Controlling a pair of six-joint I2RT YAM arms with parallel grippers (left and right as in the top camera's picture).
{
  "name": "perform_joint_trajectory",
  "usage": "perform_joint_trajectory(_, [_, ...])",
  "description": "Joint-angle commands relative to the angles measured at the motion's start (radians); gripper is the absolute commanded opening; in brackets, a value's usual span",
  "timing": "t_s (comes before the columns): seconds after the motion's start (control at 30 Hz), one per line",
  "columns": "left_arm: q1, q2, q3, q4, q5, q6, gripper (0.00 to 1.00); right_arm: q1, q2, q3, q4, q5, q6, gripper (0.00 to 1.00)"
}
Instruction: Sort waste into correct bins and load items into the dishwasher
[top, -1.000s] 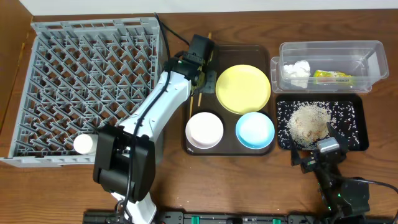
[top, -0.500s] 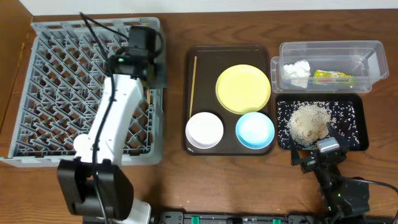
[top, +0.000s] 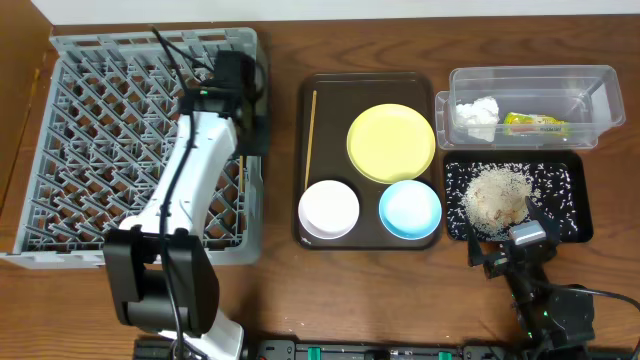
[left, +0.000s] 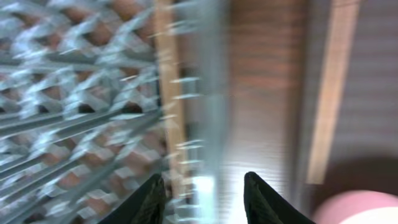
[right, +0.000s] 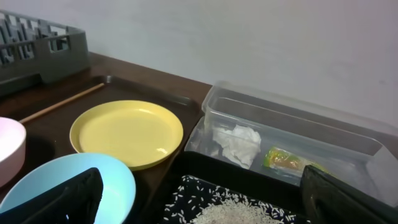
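Insp. notes, overhead and both wrist views.

L gripper (left: 205, 199): over the right-hand rim of the grey dish rack (top: 100, 150). Jaws set apart, nothing seen between them (wrist view blurred). One wooden stick (left: 169, 93), apparently a chopstick, lies along the rack's inner right edge.

R gripper (right: 205, 208): low at the near side of the black tray (top: 575, 215). Jaws spread wide, empty.

Brown serving tray (top: 370, 80): holds the yellow plate (top: 391, 142), white-pink bowl (top: 328, 209), blue bowl (top: 410, 209) and one chopstick (top: 310, 138) along its left side. All apart from the rack.

Clear tub (top: 530, 75): tissue (top: 478, 112) at left, snack wrapper (top: 535, 123) beside it.

Black tray: rice scraps (top: 498, 195) heaped at centre-left, loose grains scattered round.
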Motion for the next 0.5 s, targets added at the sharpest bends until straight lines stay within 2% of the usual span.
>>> perform_joint_trajectory(0.0, [-0.087,-0.026,0.018,0.044,0.171,-0.051,0.42,0.009,-0.006,-0.003,-0.002,-0.001,-0.011,0.99])
perform_joint_trajectory(0.2, [-0.207,0.035,-0.01,0.19,0.064,-0.049,0.42,0.009,-0.006,-0.003,-0.002,-0.001,-0.011,0.99])
perform_joint_trajectory(0.47, [-0.232,0.21,-0.01,0.32,-0.009,-0.05,0.42,0.009,-0.007,-0.003,-0.002,-0.001,-0.011,0.99])
